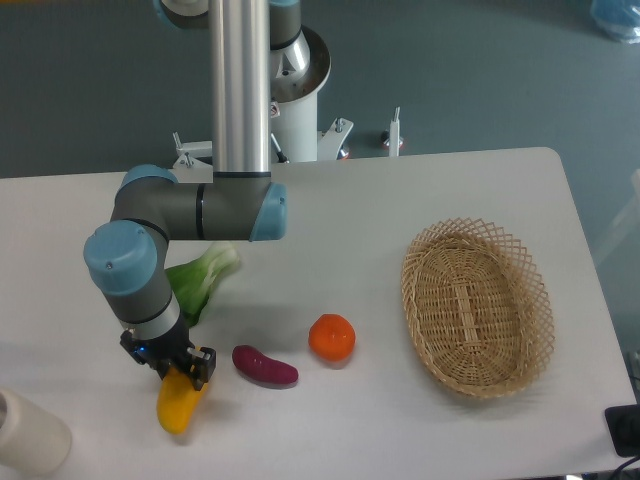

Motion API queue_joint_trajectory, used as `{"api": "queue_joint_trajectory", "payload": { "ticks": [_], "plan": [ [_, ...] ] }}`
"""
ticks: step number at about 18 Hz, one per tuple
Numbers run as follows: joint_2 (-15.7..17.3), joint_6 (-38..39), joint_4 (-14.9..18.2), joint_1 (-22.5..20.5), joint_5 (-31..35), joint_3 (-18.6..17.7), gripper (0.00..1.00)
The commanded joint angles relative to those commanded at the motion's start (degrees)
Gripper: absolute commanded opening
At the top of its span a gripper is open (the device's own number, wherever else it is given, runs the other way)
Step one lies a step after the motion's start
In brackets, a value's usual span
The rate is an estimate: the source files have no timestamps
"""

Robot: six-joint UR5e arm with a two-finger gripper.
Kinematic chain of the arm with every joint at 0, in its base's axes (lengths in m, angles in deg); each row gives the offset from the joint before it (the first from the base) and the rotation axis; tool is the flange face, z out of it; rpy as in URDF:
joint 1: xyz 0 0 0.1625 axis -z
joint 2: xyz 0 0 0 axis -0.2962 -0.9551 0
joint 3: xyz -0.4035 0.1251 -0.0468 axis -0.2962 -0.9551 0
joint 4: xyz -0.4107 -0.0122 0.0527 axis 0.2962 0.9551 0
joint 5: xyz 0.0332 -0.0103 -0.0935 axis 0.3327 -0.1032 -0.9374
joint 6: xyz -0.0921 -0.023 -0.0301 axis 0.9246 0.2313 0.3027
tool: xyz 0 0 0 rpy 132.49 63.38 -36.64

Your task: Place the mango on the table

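The mango [178, 405] is a yellow oblong fruit, orange toward its top end, at the front left of the white table [400, 200]. Its lower end looks to rest on or just above the tabletop. My gripper [176, 370] points down over the mango's upper end, with its black fingers on either side of it. The jaws look closed on the fruit.
A purple oblong vegetable [264, 366] lies just right of the mango. A round orange fruit [332, 338] sits further right. A green leafy vegetable [202, 277] lies behind the arm. An oval wicker basket [476, 305] stands at the right. A white cylinder [28, 434] is at the front left corner.
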Motion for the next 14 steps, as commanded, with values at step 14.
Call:
{"api": "queue_joint_trajectory", "payload": {
  "ticks": [14],
  "plan": [
    [3.4, -0.9, 0.0, -1.3, 1.5, 0.1, 1.00]
  ]
}}
